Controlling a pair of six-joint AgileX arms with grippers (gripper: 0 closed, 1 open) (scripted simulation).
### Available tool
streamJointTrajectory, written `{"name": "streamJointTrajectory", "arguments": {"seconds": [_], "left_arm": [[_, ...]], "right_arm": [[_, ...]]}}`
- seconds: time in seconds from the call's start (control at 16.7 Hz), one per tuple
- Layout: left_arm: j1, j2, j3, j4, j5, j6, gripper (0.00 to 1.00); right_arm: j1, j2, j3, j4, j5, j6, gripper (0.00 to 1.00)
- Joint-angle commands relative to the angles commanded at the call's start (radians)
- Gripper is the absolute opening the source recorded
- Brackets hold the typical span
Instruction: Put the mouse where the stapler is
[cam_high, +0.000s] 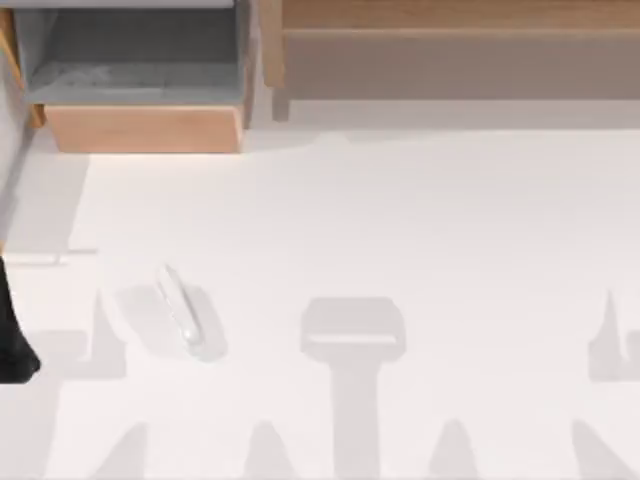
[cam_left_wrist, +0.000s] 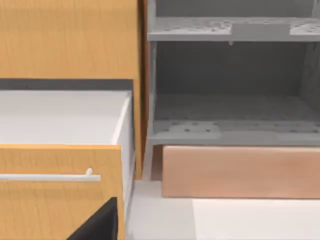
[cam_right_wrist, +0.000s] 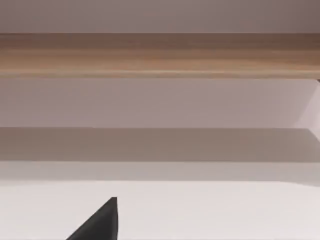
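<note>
A small, pale white, elongated object (cam_high: 188, 315) lies tilted on the white table (cam_high: 420, 230), left of the middle. Its shape does not tell me whether it is the mouse or the stapler. My left arm (cam_high: 12, 335) shows as a dark shape at the table's left edge, apart from that object. In the left wrist view a black part of my left gripper (cam_left_wrist: 100, 226) points towards the cabinet. A black part of my right gripper (cam_right_wrist: 100, 222) hangs over bare table in the right wrist view.
A wooden drawer (cam_left_wrist: 60, 190) with a white inside and a silver handle (cam_left_wrist: 50, 176) stands open at the far left. Beside it is a grey shelf unit (cam_high: 135, 70) on a wooden base (cam_high: 140, 128). A long wooden board (cam_high: 450, 50) runs along the back.
</note>
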Motion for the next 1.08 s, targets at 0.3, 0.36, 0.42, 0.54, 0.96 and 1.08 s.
{"name": "streamJointTrajectory", "arguments": {"seconds": [0.3, 0.36, 0.42, 0.54, 0.96, 1.08], "left_arm": [[0.009, 0.058, 0.057, -0.035, 0.000, 0.002, 1.00], [0.015, 0.098, 0.095, -0.058, -0.001, 0.003, 1.00], [0.022, 0.148, 0.144, -0.087, -0.001, 0.005, 1.00], [0.040, 0.281, 0.274, -0.159, -0.001, 0.009, 1.00], [0.127, 1.011, 0.975, -0.506, 0.000, 0.035, 1.00], [0.156, 1.239, 1.191, -0.618, 0.002, 0.044, 1.00]], "right_arm": [[0.000, 0.000, 0.000, 0.000, 0.000, 0.000, 1.00], [0.000, 0.000, 0.000, 0.000, 0.000, 0.000, 1.00], [0.000, 0.000, 0.000, 0.000, 0.000, 0.000, 1.00], [0.000, 0.000, 0.000, 0.000, 0.000, 0.000, 1.00], [0.000, 0.000, 0.000, 0.000, 0.000, 0.000, 1.00], [0.000, 0.000, 0.000, 0.000, 0.000, 0.000, 1.00]]}}
